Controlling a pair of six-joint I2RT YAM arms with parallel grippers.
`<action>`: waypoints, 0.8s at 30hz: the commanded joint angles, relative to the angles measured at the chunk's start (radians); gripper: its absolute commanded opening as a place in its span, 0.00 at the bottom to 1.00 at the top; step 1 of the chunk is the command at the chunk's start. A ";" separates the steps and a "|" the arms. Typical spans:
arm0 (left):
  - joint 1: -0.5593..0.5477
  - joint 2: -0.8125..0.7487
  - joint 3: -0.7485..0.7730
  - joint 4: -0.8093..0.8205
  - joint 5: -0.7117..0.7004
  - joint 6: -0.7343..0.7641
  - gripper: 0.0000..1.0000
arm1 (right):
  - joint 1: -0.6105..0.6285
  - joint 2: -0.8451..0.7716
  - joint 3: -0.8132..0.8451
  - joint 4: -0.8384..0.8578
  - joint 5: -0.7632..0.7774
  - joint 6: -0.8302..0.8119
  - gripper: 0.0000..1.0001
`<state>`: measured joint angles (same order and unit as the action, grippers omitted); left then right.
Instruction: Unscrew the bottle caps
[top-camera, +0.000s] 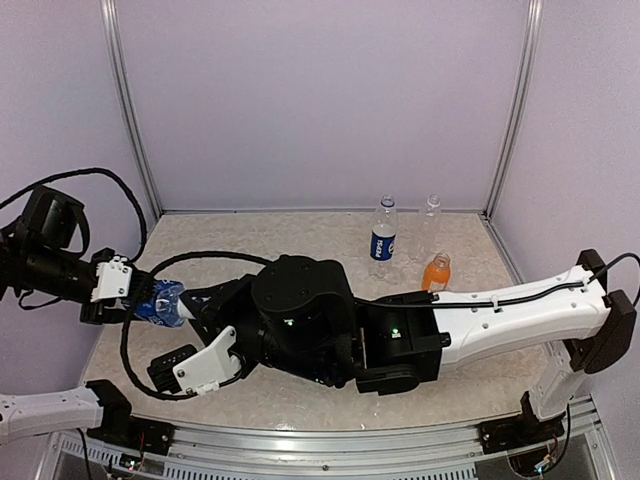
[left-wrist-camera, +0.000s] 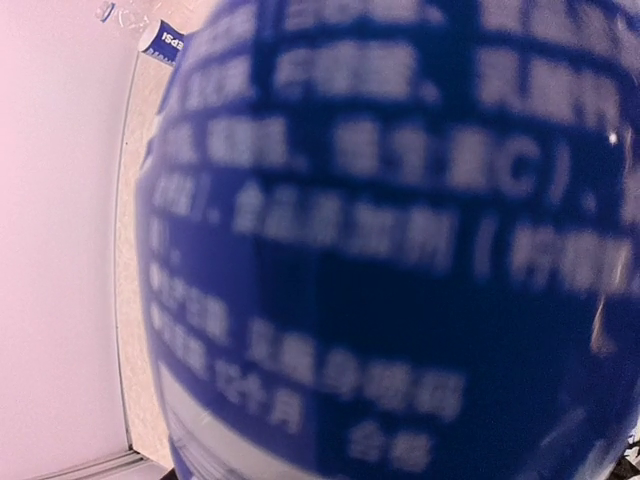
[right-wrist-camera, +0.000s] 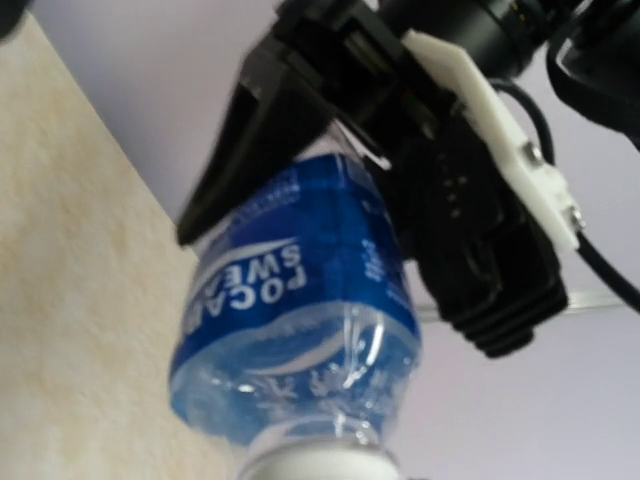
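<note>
My left gripper (top-camera: 138, 300) is shut on the body of a clear bottle with a dark blue label (top-camera: 160, 302), held tilted above the table's left side. The right wrist view shows this bottle (right-wrist-camera: 295, 320) neck-down, with the left gripper's black fingers (right-wrist-camera: 245, 140) on either side of it. My right gripper (top-camera: 190, 318) is shut at the bottle's neck end, on its cap. Only a whitish rim (right-wrist-camera: 315, 465) shows at the frame's bottom edge, and the rest of the cap is hidden. The blue label (left-wrist-camera: 400, 250) fills the left wrist view.
Three bottles stand at the back of the table: a blue-labelled one (top-camera: 382, 232), a small clear one (top-camera: 432, 208) and a short orange one (top-camera: 436, 271). My right arm (top-camera: 420, 335) stretches across the table's middle. Walls close in the left, back and right.
</note>
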<state>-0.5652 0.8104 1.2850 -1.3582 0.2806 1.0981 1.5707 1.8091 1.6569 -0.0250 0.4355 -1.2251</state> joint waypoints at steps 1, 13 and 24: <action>-0.015 -0.013 -0.032 0.122 0.149 -0.120 0.44 | -0.023 0.045 -0.032 0.227 0.172 -0.025 0.58; -0.017 -0.042 -0.170 0.530 -0.206 -0.172 0.44 | -0.143 -0.083 0.013 0.035 -0.088 0.780 0.99; -0.027 -0.068 -0.275 0.723 -0.362 -0.085 0.45 | -0.362 -0.039 0.090 -0.060 -0.569 1.527 0.96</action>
<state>-0.5854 0.7528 1.0420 -0.7322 -0.0067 0.9764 1.2613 1.7367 1.6958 -0.0174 0.0422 -0.0505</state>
